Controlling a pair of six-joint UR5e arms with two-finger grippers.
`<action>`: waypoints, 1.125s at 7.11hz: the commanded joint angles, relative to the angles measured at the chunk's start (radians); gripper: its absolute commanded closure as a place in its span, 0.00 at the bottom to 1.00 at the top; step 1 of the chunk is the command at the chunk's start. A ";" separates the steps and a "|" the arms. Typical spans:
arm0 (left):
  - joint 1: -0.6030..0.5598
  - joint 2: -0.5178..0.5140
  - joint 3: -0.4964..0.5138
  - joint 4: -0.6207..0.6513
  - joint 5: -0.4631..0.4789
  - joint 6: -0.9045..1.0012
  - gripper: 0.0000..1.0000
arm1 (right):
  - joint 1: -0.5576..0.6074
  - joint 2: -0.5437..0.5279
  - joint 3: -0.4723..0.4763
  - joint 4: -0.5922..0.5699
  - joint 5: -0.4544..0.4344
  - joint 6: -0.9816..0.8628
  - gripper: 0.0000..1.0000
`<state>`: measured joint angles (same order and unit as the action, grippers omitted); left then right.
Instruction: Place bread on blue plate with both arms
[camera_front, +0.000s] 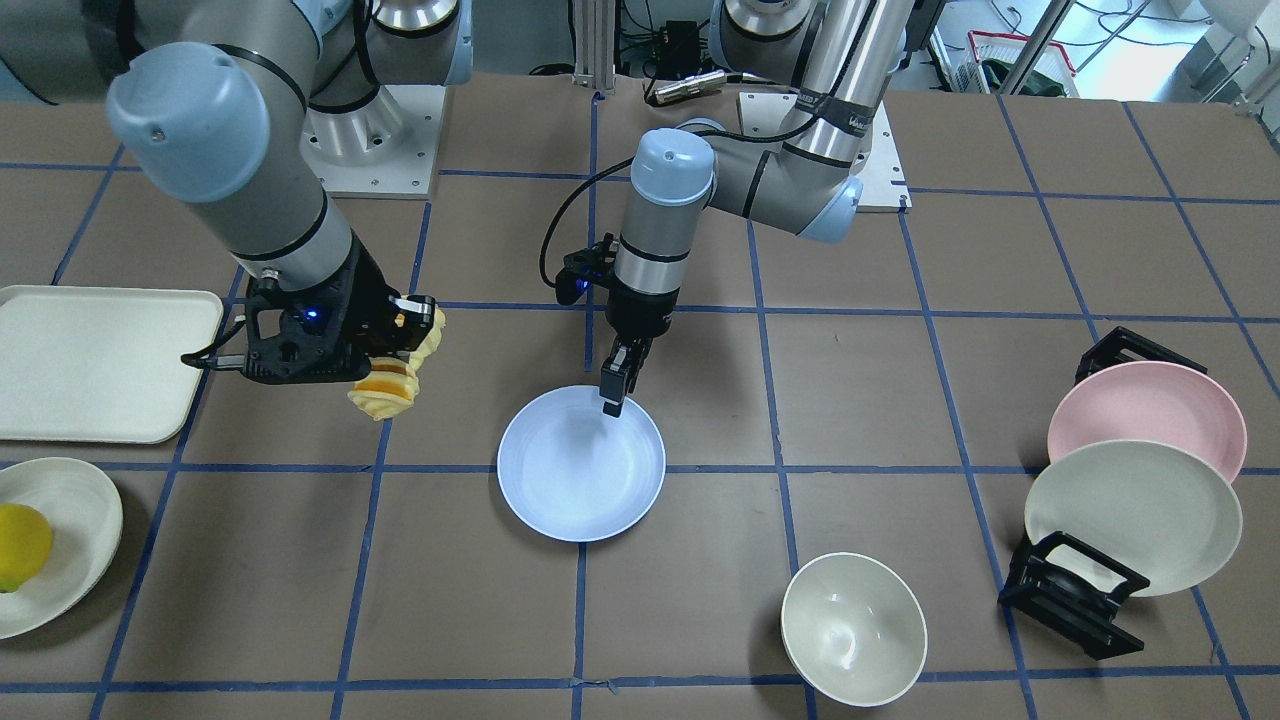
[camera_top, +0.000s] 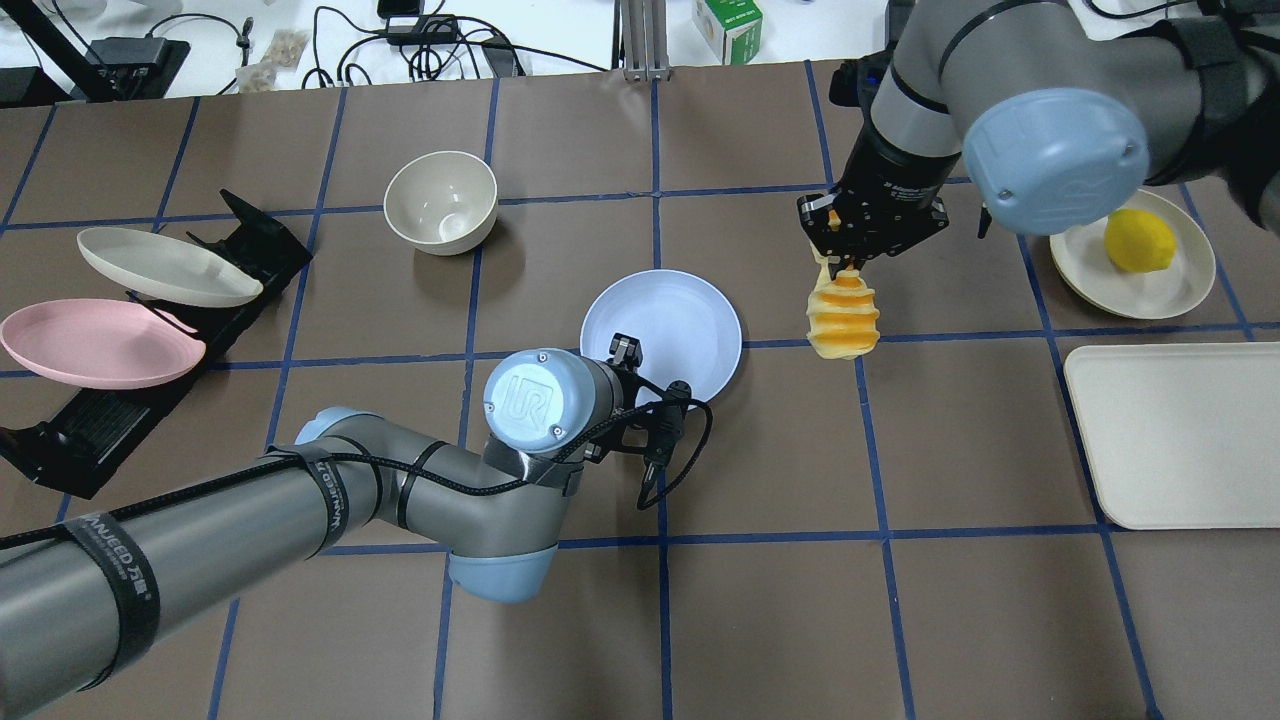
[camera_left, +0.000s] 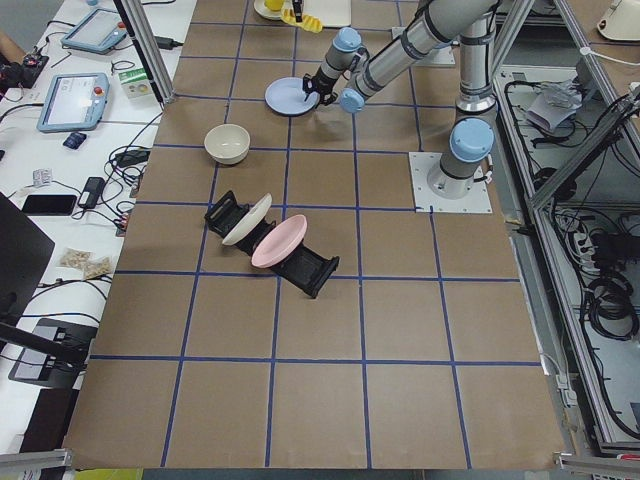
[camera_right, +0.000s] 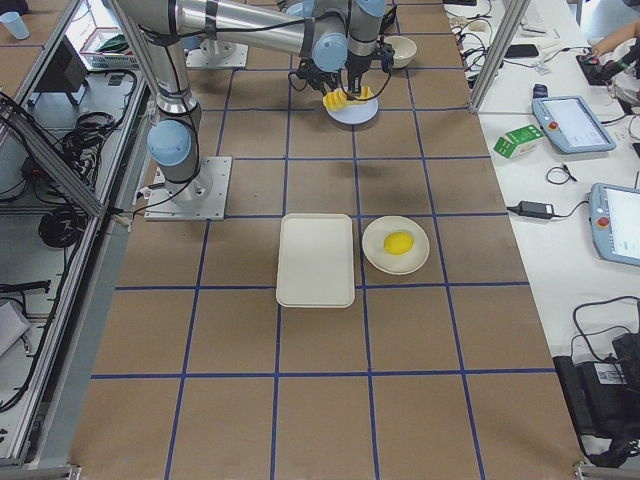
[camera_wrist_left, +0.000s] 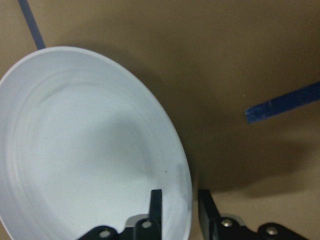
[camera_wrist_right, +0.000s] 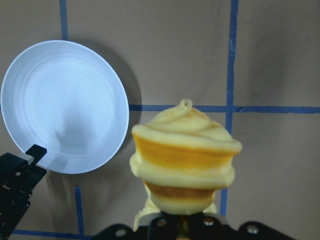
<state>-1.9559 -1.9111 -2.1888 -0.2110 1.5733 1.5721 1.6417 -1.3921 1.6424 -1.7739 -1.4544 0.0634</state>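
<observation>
The carrying step is in hand. The right pincer (camera_top: 846, 262) is clenched on the middle of the elongated, ridged, orange-and-cream bread loaf (camera_top: 843, 322), which hangs below its fingers, clear of the table. The round, pale-blue plastic plate (camera_front: 560, 495) lies flat beside this pincer, near the loaf but not beneath it. The left pincer (camera_front: 613, 398) stands at the plate's rim, its jaws parted astride it, one finger inside and one outside. Next, I judge, the right pincer must bring the loaf over the plate's middle, lower it and let go.
</observation>
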 joint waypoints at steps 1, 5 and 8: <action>0.029 0.093 0.055 -0.153 0.002 -0.004 0.00 | 0.074 0.085 -0.083 -0.021 0.002 0.112 1.00; 0.150 0.216 0.519 -0.992 -0.012 -0.026 0.00 | 0.191 0.293 -0.211 -0.065 0.002 0.225 1.00; 0.172 0.289 0.561 -1.148 -0.010 -0.111 0.00 | 0.242 0.375 -0.208 -0.064 0.002 0.286 1.00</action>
<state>-1.7956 -1.6498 -1.6317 -1.3059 1.5625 1.5032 1.8693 -1.0475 1.4341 -1.8376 -1.4534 0.3351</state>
